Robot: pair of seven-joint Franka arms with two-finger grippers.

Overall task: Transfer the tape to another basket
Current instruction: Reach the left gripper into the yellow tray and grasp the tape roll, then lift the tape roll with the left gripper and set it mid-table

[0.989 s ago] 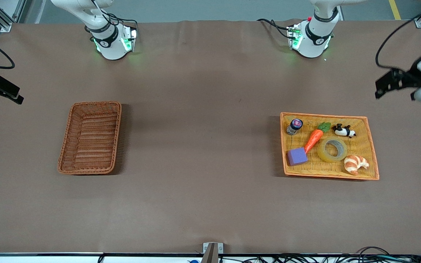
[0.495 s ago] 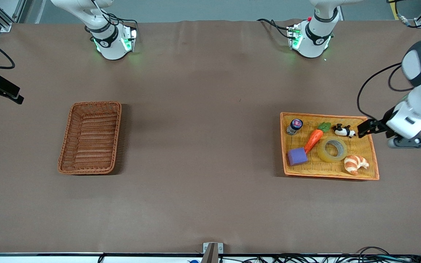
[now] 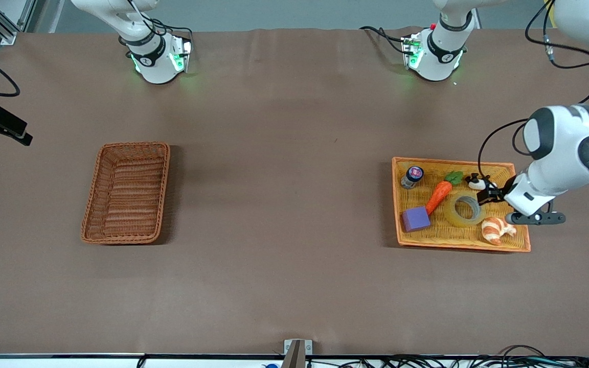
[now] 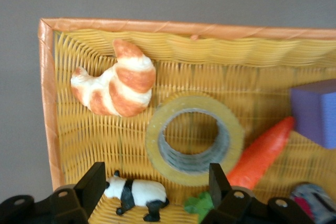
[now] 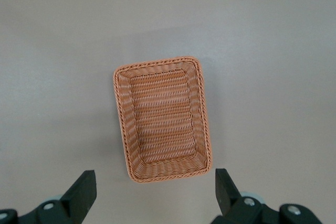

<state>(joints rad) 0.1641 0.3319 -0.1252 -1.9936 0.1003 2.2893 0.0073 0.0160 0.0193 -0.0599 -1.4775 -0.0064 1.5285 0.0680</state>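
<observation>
The tape (image 3: 464,209), a yellowish ring with a grey core, lies flat in the orange and yellow tray (image 3: 455,162), between a carrot and a croissant. My left gripper (image 3: 490,197) hangs open low over the tray, beside the tape. In the left wrist view the tape (image 4: 195,140) lies just past the fingertips, and a toy panda (image 4: 134,195) lies in the tray below, seen between the fingers. The reddish-brown basket (image 3: 127,191) stands toward the right arm's end of the table. My right gripper (image 5: 154,182) waits open high above the basket (image 5: 163,119).
The tray also holds a croissant (image 3: 497,228), a carrot (image 3: 438,196), a purple block (image 3: 415,219), a small jar (image 3: 412,176) and the panda (image 3: 475,180). Brown table lies between the tray and the basket. Cables run along the table's front edge.
My left arm has swung in from the table's end and come down over the tray, beside the tape. The right arm and all objects have stayed put.
</observation>
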